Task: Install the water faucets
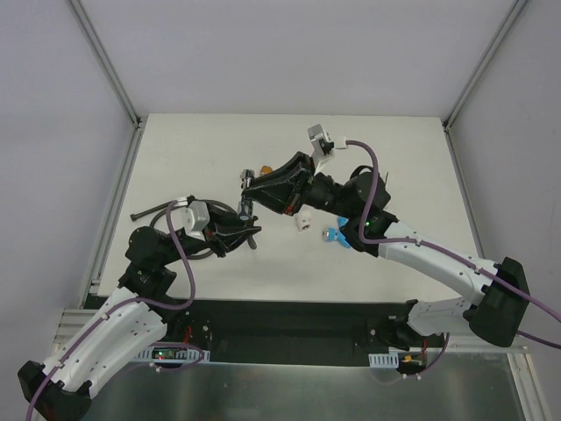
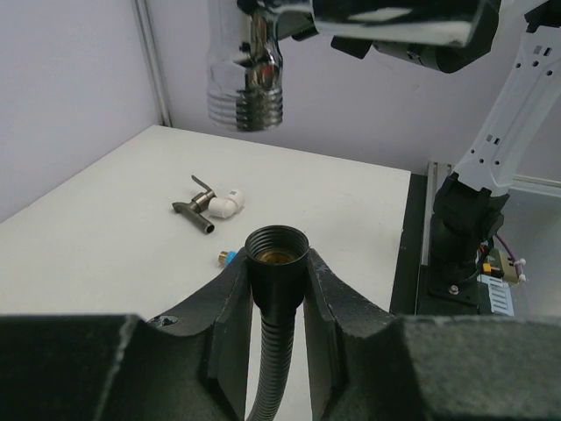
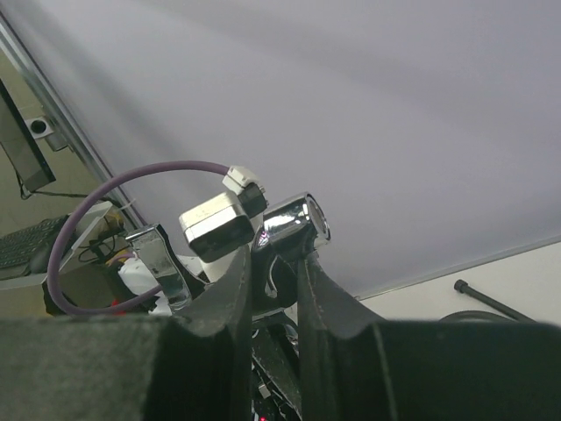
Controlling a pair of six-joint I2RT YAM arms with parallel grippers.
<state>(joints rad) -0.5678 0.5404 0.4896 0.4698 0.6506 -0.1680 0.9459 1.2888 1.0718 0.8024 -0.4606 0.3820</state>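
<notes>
Tabletop [image 1: 202, 149], white, fills the middle of the top view. Two arms, the left arm [image 1: 140, 294] and the right arm [image 1: 429, 259], reach in from the lower corners and meet just left of centre. One long dark hose [image 1: 149, 211] lies at centre left. The left gripper [image 2: 277, 274] is closed tight on the hose's black threaded collar [image 2: 277, 248], which faces mouth-up at lower centre of the left wrist view. Four faucets can be counted. The chrome faucet [image 2: 249, 74] is clamped between the nearly closed fingers of the right gripper [image 3: 273, 263]. It is off the table, threaded end down, above the collar and apart from it. The orange-brass faucet [image 1: 263, 171] lies just above the grippers, and the blue faucet [image 1: 335, 235] lies right of centre. The dark grey-brown faucet [image 2: 194, 209] lies at mid-left of the left wrist view, touching a white elbow fitting [image 2: 226, 206].
</notes>
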